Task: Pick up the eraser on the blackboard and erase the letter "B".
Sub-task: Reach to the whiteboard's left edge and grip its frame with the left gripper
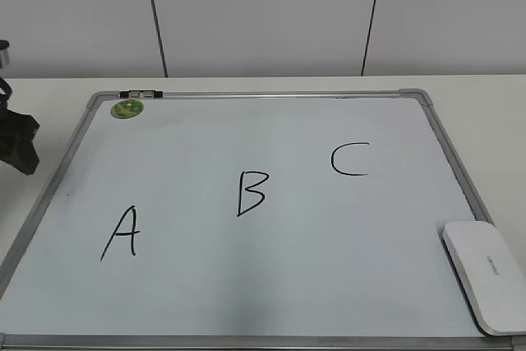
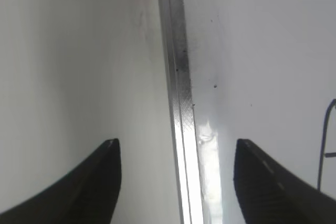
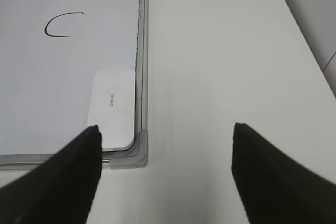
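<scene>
- The eraser (image 1: 486, 274): white glossy block with rounded corners, small grey lettering on top, lying flat on the blackboard (image 1: 246, 285) in its near right corner, against the right frame rail.
- In the right wrist view the eraser (image 3: 112, 107) sits just inside the grey corner piece (image 3: 137, 153) of the frame.
- The letter "B" (image 1: 251, 192): black marker, slightly slanted, intact, near the board's middle; the "A" (image 1: 122, 233) lies toward the near left, the "C" (image 1: 349, 159) toward the far right.
- A round green sticker (image 1: 127, 108) sits at the board's far left corner.
- The board covers most of the white counter (image 3: 220, 66); bare counter strips run along the left, far and right edges.
- Right gripper (image 3: 165, 174): fingers spread wide, holding nothing, over the counter just off the board's near right corner, apart from the eraser.
- Left gripper (image 2: 176, 179): fingers spread, holding nothing, straddling the board's left frame rail (image 2: 176, 77).
</scene>
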